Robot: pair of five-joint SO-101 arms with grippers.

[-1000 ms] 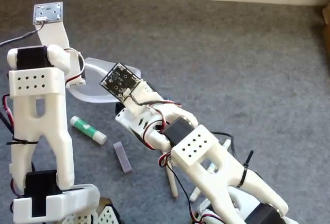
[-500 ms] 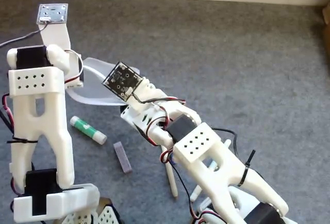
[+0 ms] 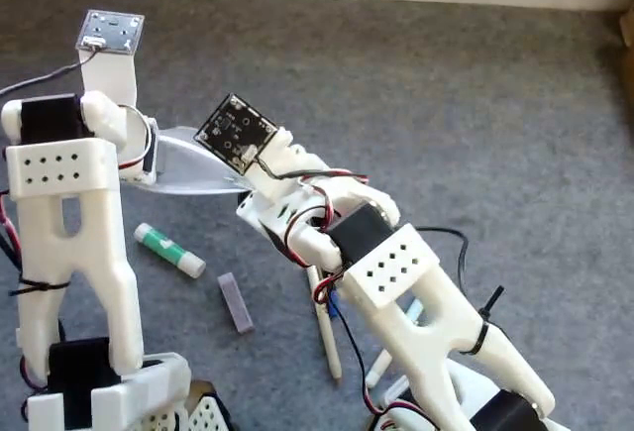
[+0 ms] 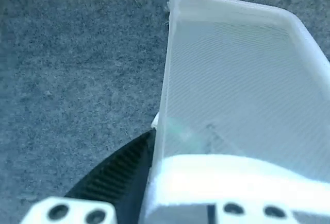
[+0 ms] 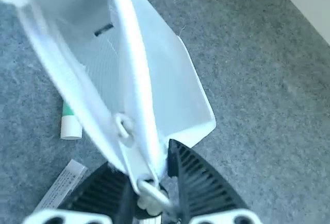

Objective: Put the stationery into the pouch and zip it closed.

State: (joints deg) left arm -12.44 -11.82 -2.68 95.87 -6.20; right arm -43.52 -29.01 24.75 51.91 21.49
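High view, pouch: your left gripper (image 3: 149,159) and right gripper (image 3: 248,193) share the translucent white plastic pouch (image 3: 188,168), one at each end, raised off the grey carpet (image 3: 475,104).
High view, stationery: the green-and-white glue stick (image 3: 168,250), lilac block eraser (image 3: 235,302) and white pen (image 3: 327,327) lie loose on the carpet below, none inside yet.
Left wrist view: left gripper (image 4: 157,152), jaws part open around the pouch (image 4: 237,90) wall. You're likely regripping that end.
Right wrist view: right gripper (image 5: 149,183), jaws clamped on the zip end of the pouch (image 5: 154,80), so the mouth gapes wide. The glue stick (image 5: 69,123) and eraser (image 5: 62,185) sit just beside it.
Judgement: that two-ended hold looks like it's there to keep the mouth open for loading.
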